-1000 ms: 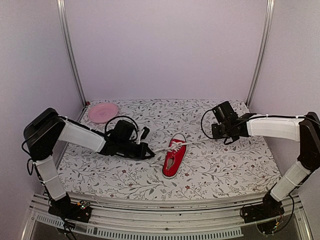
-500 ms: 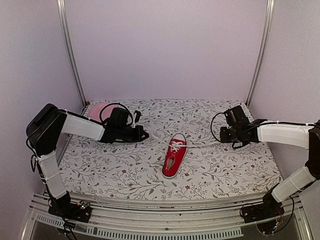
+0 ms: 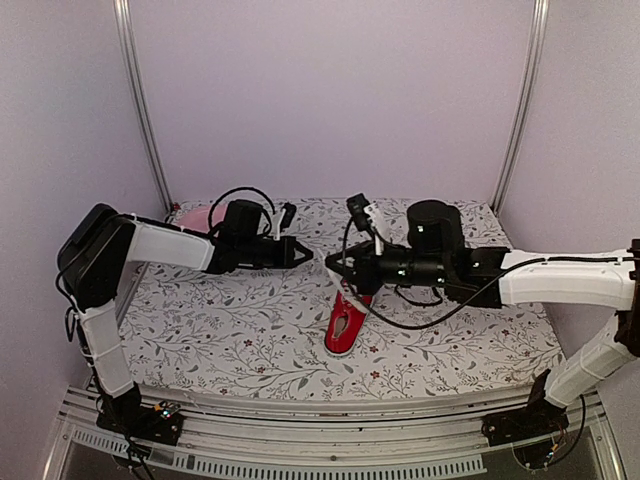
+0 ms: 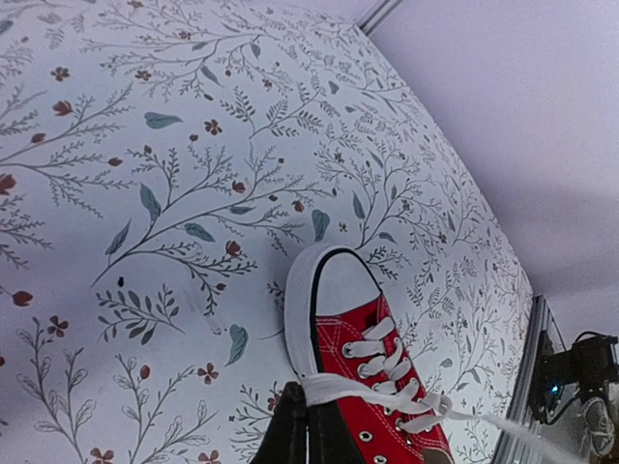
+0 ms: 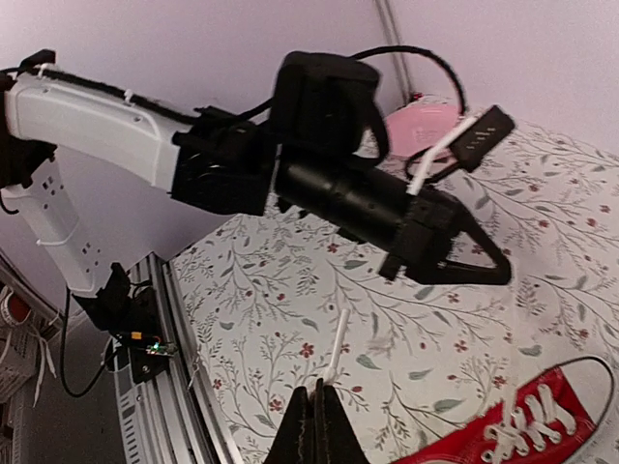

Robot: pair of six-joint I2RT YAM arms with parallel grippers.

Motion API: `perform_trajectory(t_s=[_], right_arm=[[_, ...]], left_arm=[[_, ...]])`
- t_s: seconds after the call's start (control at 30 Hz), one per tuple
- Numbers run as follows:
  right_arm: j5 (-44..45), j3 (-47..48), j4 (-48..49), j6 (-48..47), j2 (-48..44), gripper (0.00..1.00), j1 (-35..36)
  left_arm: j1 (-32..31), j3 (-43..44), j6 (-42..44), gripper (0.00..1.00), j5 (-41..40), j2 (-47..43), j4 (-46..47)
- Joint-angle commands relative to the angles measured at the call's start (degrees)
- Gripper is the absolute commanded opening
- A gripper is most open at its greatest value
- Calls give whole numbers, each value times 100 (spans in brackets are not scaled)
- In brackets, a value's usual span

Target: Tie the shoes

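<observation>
Where the left fingers (image 4: 288, 437) clenched: on a lace strand (image 4: 358, 387) at the bottom edge of the left wrist view; the strand ran from their tips across the eyelets toward the lower right.
Right fingers (image 5: 302, 430): pressed together on a lace tip (image 5: 335, 356), whose stiff end stood up above them at the bottom centre of the right wrist view.
Both sets in the top view: just above and left of the toe, near each other but apart, with the right arm reaching in from the right edge.
Shoe (image 3: 346, 322): at the centre of the top view on the floral surface (image 3: 250, 340), sole down, toe toward the upper edge.
Step, as judged: crossing the two ends for the first knot.
Doing it well: both pinches needed to be firm and the pull light and even, so the small shoe would not drag or tip; one end should pass under the other close to the eyelets, with arms and cables clear of each other.
Pink plate (image 3: 192, 214): upper left, partly behind the left arm, well apart from the shoe.
</observation>
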Motion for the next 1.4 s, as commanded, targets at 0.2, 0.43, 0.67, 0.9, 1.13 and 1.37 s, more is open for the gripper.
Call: perform_trajectory(t_s=[0.2, 0.43, 0.67, 0.9, 1.13, 1.37], right_arm=[[-48, 1965, -137, -697, 1822, 63, 783], [15, 2087, -1103, -553, 1826, 68, -324], [-701, 2401, -1611, -483, 2489, 51, -1169], [-1333, 2817, -1629, -729, 2919, 52, -1212], [-1407, 3050, -1621, -814, 3257, 36, -1213], [-1376, 3128, -1664, -868, 3361, 14, -1211]], left_arm=[[-10, 130, 503, 0, 590, -116, 262], [-46, 13, 604, 0, 825, -237, 592], [-137, 103, 601, 0, 861, -221, 702], [-182, 145, 573, 0, 862, -168, 721], [-227, 114, 507, 0, 860, -132, 796], [-258, 111, 482, 0, 836, -123, 838]])
